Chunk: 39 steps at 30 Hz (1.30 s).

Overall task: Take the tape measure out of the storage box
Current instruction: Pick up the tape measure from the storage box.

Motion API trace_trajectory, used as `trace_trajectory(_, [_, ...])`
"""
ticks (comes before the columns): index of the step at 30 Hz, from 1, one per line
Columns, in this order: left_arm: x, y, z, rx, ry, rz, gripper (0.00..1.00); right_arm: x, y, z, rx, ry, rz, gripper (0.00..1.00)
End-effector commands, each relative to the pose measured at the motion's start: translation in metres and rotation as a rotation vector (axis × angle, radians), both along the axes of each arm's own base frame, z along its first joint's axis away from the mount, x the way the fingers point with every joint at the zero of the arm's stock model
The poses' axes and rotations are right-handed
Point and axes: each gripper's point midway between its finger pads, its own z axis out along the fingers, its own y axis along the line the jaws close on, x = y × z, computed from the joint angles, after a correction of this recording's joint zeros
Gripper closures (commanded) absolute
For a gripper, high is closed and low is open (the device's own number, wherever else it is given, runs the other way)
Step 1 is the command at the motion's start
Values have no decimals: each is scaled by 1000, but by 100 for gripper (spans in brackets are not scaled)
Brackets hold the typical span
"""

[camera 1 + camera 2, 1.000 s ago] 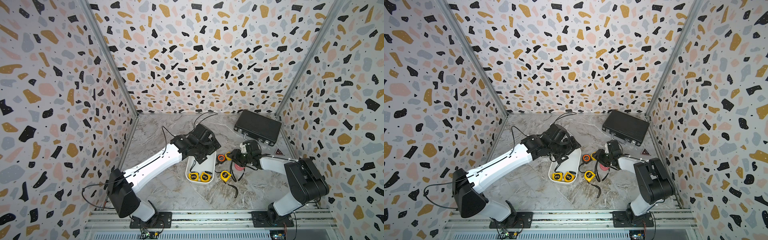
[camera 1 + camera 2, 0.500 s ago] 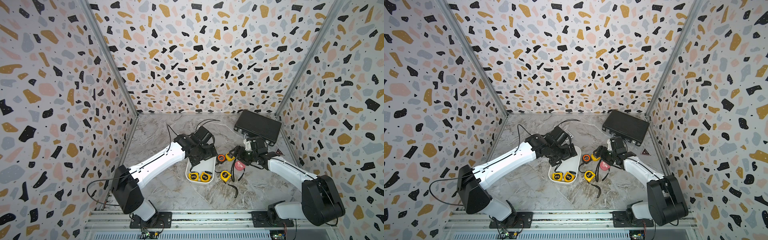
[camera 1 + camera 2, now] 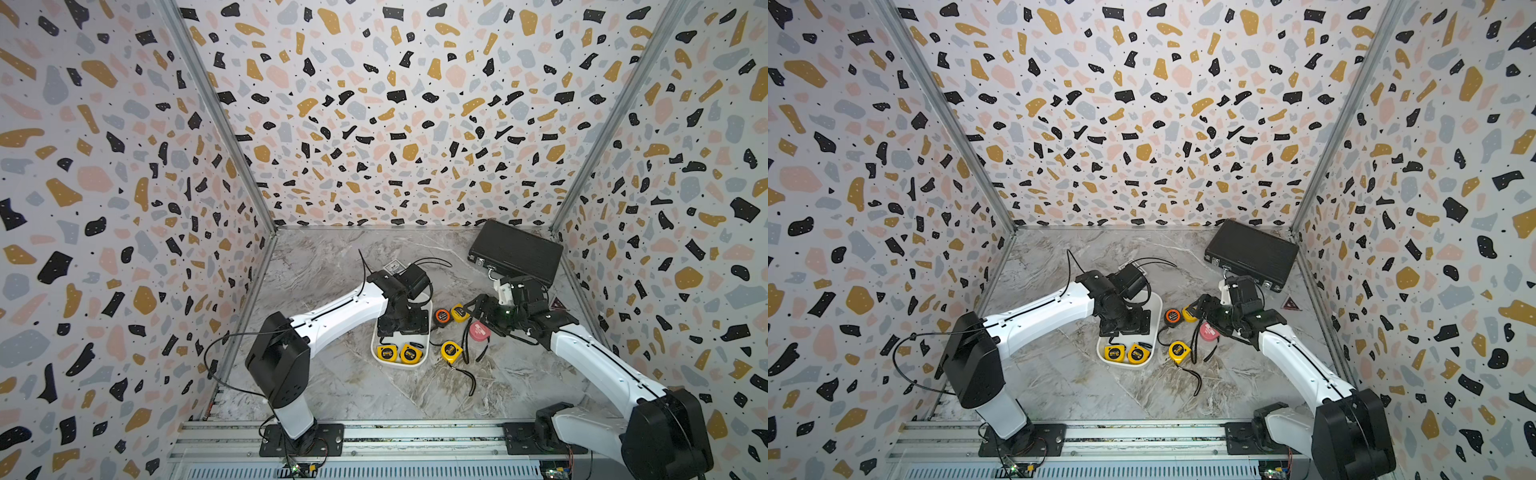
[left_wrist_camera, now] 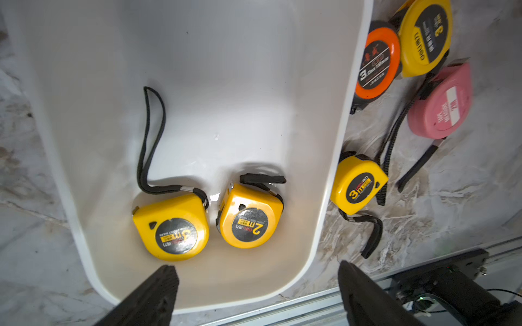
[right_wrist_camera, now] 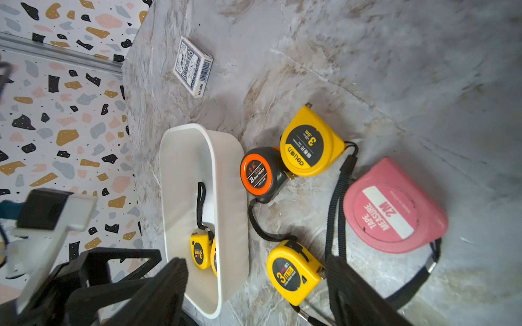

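You have two yellow tape measures lying flat at the near end of the storage box (image 4: 240,84). The left-hand tape measure (image 4: 171,227) and the right-hand tape measure (image 4: 250,216) sit just beside each other. Your left gripper (image 4: 255,266) hangs over the box's middle, jaws wide apart and empty. On the table right of the box lie a loose yellow tape (image 3: 451,351), a pink tape (image 3: 478,331), an orange tape (image 3: 442,316) and a farther yellow tape (image 3: 458,312). Your right gripper (image 5: 254,261) has its jaws parted and holds nothing. It appears to hang above the table by these; its height is hard to judge. A black briefcase (image 3: 515,253) lies far right.
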Motion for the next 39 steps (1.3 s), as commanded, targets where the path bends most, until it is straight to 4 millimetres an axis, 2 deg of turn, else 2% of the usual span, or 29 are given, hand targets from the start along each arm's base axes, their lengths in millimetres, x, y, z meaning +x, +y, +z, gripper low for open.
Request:
trace_trajectory(1, [-11,10,-15,62,21,-115,9,-14,-4,-5,-13,38,10,18])
trace_trajectory(8, [-20,13,-33,111,29,-177,11,-19,-6,-5,-17,51,11,17])
trace_trajectory(16, [-26,3,-49,115,30,-219,12,-17,-6,-2,-19,50,8,17])
trace_trajectory(30, [-20,-1,-64,157,3,-272,16,-14,-6,2,-19,38,-1,17])
trace_trajectory(39, [-17,-12,-66,151,-9,-303,17,-4,-3,10,-8,16,-3,17])
